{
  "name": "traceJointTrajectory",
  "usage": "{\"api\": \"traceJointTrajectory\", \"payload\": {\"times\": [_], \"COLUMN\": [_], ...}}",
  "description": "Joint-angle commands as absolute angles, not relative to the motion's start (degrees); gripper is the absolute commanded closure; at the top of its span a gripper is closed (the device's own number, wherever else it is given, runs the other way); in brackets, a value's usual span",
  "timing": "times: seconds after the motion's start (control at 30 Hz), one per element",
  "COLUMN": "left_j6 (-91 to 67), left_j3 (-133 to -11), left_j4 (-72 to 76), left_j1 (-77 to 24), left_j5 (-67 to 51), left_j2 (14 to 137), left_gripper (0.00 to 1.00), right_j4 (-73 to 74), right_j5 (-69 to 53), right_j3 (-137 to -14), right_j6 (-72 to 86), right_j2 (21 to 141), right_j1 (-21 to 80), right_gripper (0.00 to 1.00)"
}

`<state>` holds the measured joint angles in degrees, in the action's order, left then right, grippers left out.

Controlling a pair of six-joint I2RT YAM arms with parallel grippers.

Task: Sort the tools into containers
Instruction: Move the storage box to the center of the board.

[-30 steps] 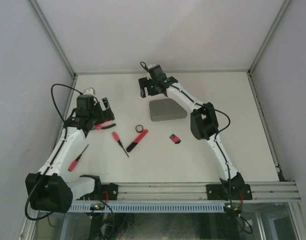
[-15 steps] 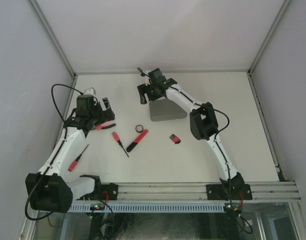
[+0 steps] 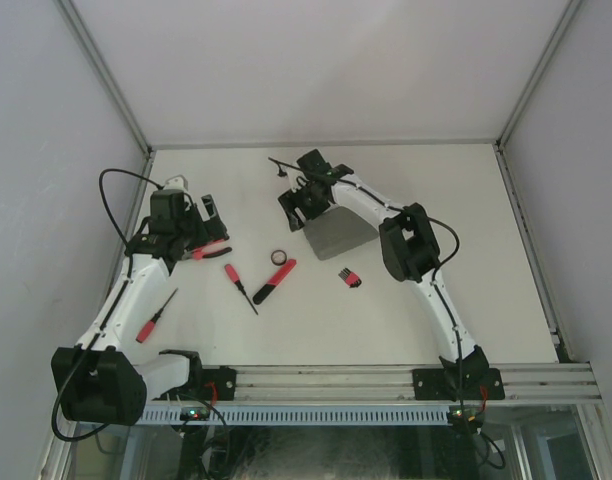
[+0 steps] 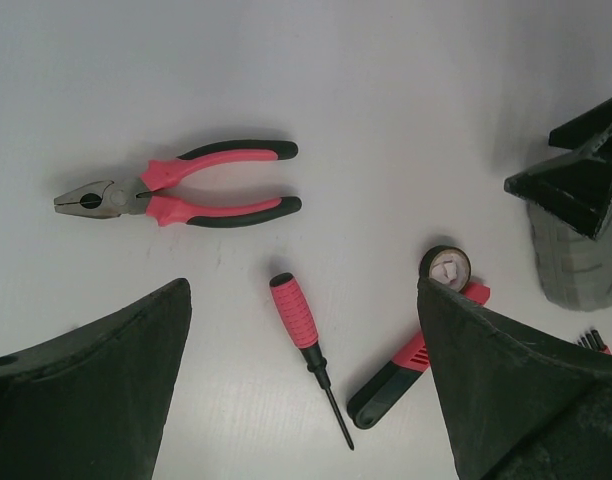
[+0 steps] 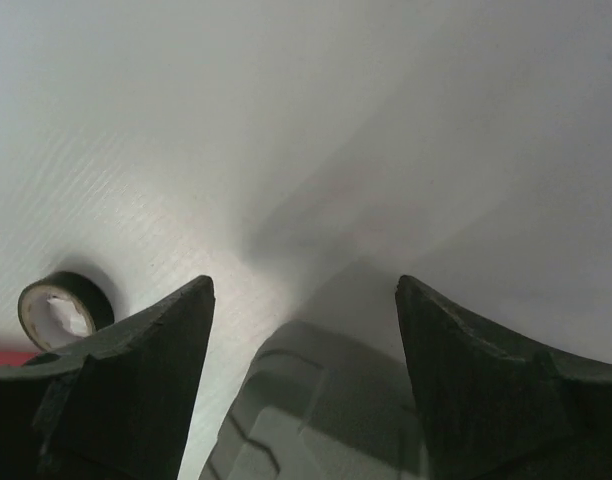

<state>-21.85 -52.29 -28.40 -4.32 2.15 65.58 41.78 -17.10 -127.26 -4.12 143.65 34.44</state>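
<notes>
Left gripper [image 4: 304, 288]: jaws flung wide, nothing in them, hanging over the table above the tools on the left.
Right gripper [image 5: 303, 290]: fingers spread and straddling one end of the case. Whether they touch it, I cannot tell.
Grey tool case [image 3: 338, 236]: flat on the table and askew, at the far middle, under the right gripper.
Pliers [image 4: 186, 195]: lying flat with the nose nearly shut, just beside the left gripper.
Short screwdriver [image 4: 301, 320]: red handle, lying between the pliers and the longer tool.
Black tape roll [image 4: 446, 266]: right at the red end of the longer red-black tool [image 4: 401, 372].
Hex key set [image 3: 348, 277]: on its own, near the case's front edge.
Thin screwdriver [image 3: 152, 318]: beside the left arm — well apart from the rest.
</notes>
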Motion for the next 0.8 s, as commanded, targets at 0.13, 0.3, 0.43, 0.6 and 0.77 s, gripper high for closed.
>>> {"api": "traceJointTrajectory", "payload": {"times": [0.13,0.3,0.43,0.6,0.77], "left_j6": [-21.8,-21.8,-21.71,-21.39,-21.0], "left_j3": [-56.09,-55.99,-56.0,-56.14,-56.44], "left_j4": [-26.81,-26.91,-26.96,-26.8,-26.3], "left_j1": [-3.86,-3.84,-3.95,-4.54,-7.15], "left_j5": [1.31,1.28,1.15,0.78,2.24], "left_j2": [65.2,65.04,64.98,64.9,65.24], "left_gripper": [0.02,0.02,0.02,0.02,0.01], "right_j4": [46.24,45.21,44.2,36.13,22.69], "right_j5": [-19.45,-21.68,-22.98,-25.05,-18.87], "right_j3": [-118.15,-110.2,-104.09,-93.85,-79.52], "right_j6": [-10.67,-10.99,-10.26,-3.96,16.78], "right_j2": [133.08,126.8,121.69,113.2,103.07], "right_j1": [34.58,32.92,31.12,27.46,19.82], "right_gripper": [0.28,0.3,0.3,0.3,0.29]}}
